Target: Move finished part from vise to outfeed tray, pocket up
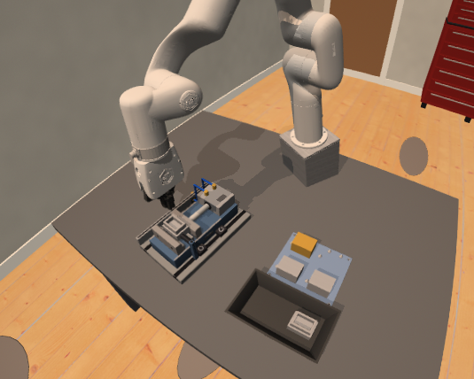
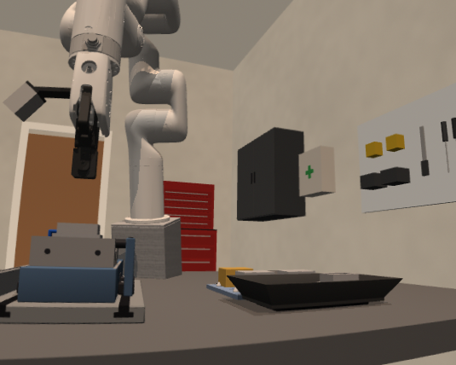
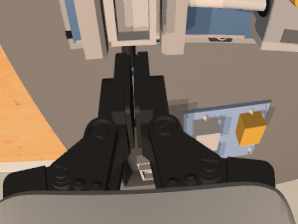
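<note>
On dark counter [image 1: 383, 230], hovering w/ jaws pinched tight on nothing above vise [image 1: 192, 228], finished part [image 1: 175, 222] sitting clamped inside, pocket up, awaiting pickup.

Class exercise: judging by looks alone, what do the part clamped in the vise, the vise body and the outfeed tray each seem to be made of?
The part: pale grey with crisp stepped edges, probably matte machined metal. The vise body: flat blue, likely painted metal; its jaw blocks are plain grey. The outfeed tray: uniformly dark and dull, which could be plastic or coated sheet metal; the look leaves that open.
</note>
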`<state>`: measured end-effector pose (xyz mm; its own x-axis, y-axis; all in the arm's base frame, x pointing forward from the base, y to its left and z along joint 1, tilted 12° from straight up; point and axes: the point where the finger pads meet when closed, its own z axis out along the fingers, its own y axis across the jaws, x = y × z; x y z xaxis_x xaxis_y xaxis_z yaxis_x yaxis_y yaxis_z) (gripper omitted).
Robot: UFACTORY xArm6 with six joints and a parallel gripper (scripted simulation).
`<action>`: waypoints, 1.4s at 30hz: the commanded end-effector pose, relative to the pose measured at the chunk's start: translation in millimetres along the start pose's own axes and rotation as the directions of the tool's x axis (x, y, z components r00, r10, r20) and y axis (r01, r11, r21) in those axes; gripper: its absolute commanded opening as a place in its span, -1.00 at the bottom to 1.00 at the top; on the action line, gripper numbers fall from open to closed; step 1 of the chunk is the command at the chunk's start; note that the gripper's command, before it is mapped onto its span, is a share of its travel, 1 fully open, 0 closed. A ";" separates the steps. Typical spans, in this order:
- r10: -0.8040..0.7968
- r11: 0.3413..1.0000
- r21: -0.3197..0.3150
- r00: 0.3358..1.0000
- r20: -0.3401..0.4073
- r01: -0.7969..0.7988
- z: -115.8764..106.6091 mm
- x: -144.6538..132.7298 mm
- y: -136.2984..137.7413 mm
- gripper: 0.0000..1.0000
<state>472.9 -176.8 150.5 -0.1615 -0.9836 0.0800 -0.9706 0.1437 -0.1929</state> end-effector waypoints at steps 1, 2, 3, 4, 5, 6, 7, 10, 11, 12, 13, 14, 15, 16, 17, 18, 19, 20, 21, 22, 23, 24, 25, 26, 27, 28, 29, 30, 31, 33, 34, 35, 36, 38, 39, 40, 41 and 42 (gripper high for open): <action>0.000 1.000 0.004 1.000 -0.001 0.000 -1.6 0.3 -1.5 -1.00; 0.000 1.000 0.004 1.000 -0.001 0.000 -1.6 0.3 -1.5 -1.00; 0.000 1.000 0.004 1.000 -0.001 0.000 -1.6 0.3 -1.5 -1.00; 0.000 1.000 0.004 1.000 -0.001 0.000 -1.6 0.3 -1.5 -1.00; 0.000 1.000 0.004 1.000 -0.001 0.000 -1.6 0.3 -1.5 -1.00; 0.000 1.000 0.004 1.000 -0.001 0.000 -1.6 0.3 -1.5 0.37; 0.000 1.000 0.004 1.000 -0.001 0.000 -1.6 0.3 -1.5 0.37; 0.000 1.000 0.004 1.000 -0.001 0.000 -1.6 0.3 -1.5 0.37; 0.000 1.000 0.004 1.000 -0.001 0.000 -1.6 0.3 -1.5 0.37; 0.000 1.000 0.004 1.000 -0.001 0.000 -1.6 0.3 -1.5 0.37; 0.000 1.000 0.004 1.000 -0.001 0.000 -1.6 0.3 -1.5 0.37; 0.000 1.000 0.004 1.000 -0.001 0.000 -1.6 0.3 -1.5 0.37; 0.000 1.000 0.004 1.000 -0.001 0.000 -1.6 0.3 -1.5 0.37; 0.000 1.000 0.004 1.000 -0.001 0.000 -1.6 0.3 -1.5 0.37; 0.000 1.000 0.004 1.000 -0.001 0.000 -1.6 0.3 -1.5 0.37; 0.000 1.000 0.004 1.000 -0.001 0.000 -1.6 0.3 -1.5 0.37; 0.000 1.000 0.004 1.000 -0.001 0.000 -1.6 0.3 -1.5 0.37; 0.000 1.000 0.004 1.000 -0.001 0.000 -1.6 0.3 -1.5 0.37; 0.000 1.000 0.004 1.000 -0.001 0.000 -1.6 0.3 -1.5 0.37; 0.000 1.000 0.004 1.000 -0.001 0.000 -1.6 0.3 -1.5 0.37; 0.000 1.000 0.004 1.000 -0.001 0.000 -1.6 0.3 -1.5 0.37; 0.000 1.000 0.004 1.000 -0.001 0.000 -1.6 0.3 -1.5 0.37; 0.000 1.000 0.004 1.000 -0.001 0.000 -1.6 0.3 -1.5 0.37; 0.000 1.000 0.004 1.000 -0.001 0.000 -1.6 0.3 -1.5 0.37; 0.000 1.000 0.004 1.000 -0.001 0.000 -1.6 0.3 -1.5 0.37; 0.000 1.000 0.004 1.000 -0.001 0.000 -1.6 0.3 -1.5 0.37; 0.000 1.000 0.004 1.000 -0.001 0.000 -1.6 0.3 -1.5 0.37; 0.000 1.000 0.004 1.000 -0.001 0.000 -1.6 0.3 -1.5 0.37; 0.000 1.000 0.004 1.000 -0.001 0.000 -1.6 0.3 -1.5 0.37; 0.000 1.000 0.004 1.000 -0.001 0.000 -1.6 0.3 -1.5 0.37; 0.000 1.000 0.004 1.000 -0.001 0.000 -1.6 0.3 -1.5 0.37; 0.000 1.000 0.004 1.000 -0.001 0.000 -1.6 0.3 -1.5 0.37; 0.000 1.000 0.004 1.000 -0.001 0.000 -1.6 0.3 -1.5 0.37; 0.000 1.000 0.004 1.000 -0.001 0.000 -1.6 0.3 -1.5 0.37; 0.000 1.000 0.004 1.000 -0.001 0.000 -1.6 0.3 -1.5 0.37; 0.000 1.000 0.004 1.000 -0.001 0.000 -1.6 0.3 -1.5 0.37; 0.000 1.000 0.004 1.000 -0.001 0.000 -1.6 0.3 -1.5 0.37; 0.000 1.000 0.004 1.000 -0.001 0.000 -1.5 0.3 -1.5 0.37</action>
<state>473.0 -176.8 150.4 -0.1615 -0.9836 0.0800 -0.9706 0.1437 -0.1929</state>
